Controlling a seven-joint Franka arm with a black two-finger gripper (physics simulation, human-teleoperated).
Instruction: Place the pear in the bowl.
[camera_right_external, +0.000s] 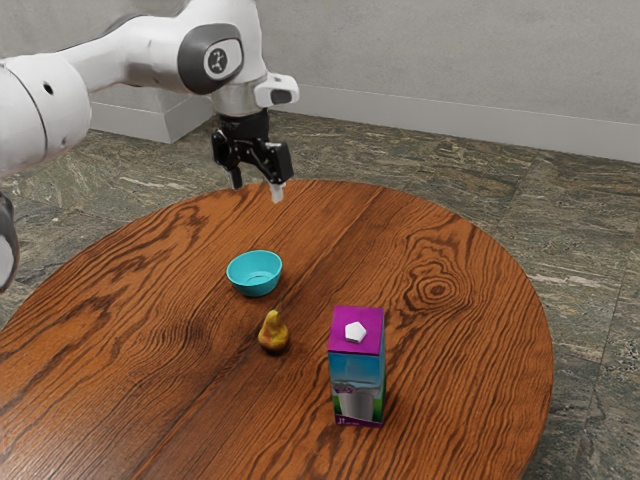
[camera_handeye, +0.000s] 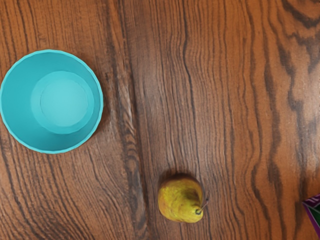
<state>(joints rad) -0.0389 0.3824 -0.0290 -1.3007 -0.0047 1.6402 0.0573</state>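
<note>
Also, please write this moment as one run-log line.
pincer: open, empty | pear: on table, outside bowl | bowl: empty | carton: upright

Wrist vw: carton (camera_handeye: 314, 210) mostly cut off – arm (camera_right_external: 140, 52) partly, ext. vw.

Empty turq. bowl (camera_handeye: 64, 101) w/ round rim sits on brown wood-grain desk (camera_handeye: 225, 100), yellow-green pear (camera_handeye: 180, 199) w/ thin stem near it but not touching, & part of a purple-edged carton (camera_handeye: 314, 212) beyond pear, apart.
</note>
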